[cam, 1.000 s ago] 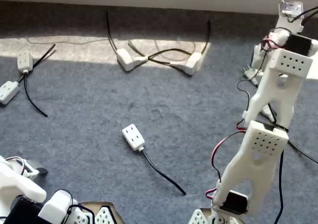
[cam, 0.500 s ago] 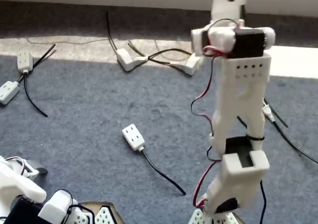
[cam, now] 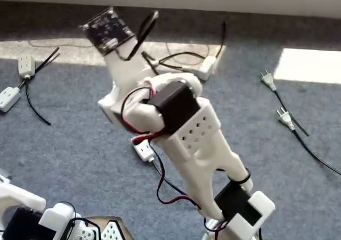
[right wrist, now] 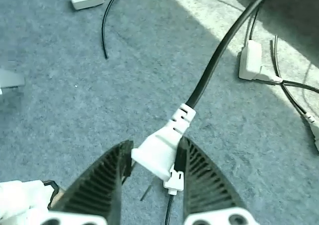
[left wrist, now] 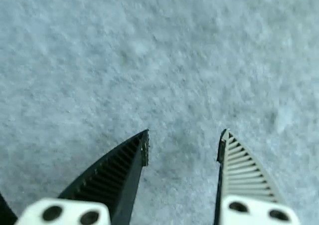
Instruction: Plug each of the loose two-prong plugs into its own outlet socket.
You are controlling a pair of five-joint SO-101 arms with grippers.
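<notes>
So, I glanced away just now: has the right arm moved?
Yes. The right arm swung left, away from the two loose plugs, and now hangs over the middle socket, its gripper shut on a plug.

We see a white plug (right wrist: pixel 160 155) pinched flat between the fingers of the right gripper (right wrist: pixel 154 146). Its ribbed collar points away from the tool, and its thick black cord (right wrist: pixel 224 50) runs on past the tips. Its prongs are hidden from us. Close beneath the tool a white centre socket (cam: pixel 144 150) lies on the carpet, partly covered. Off to one side of the gripper, well apart from it, a first loose plug (cam: pixel 268 79) and a second loose plug (cam: pixel 285 117) lie near each other, trailing thin black leads. On the opposite side a face-up socket (cam: pixel 26 65) and an edge socket (cam: pixel 9 97) lie close together. Ahead of the tips lies a far socket (right wrist: pixel 250 60).
</notes>
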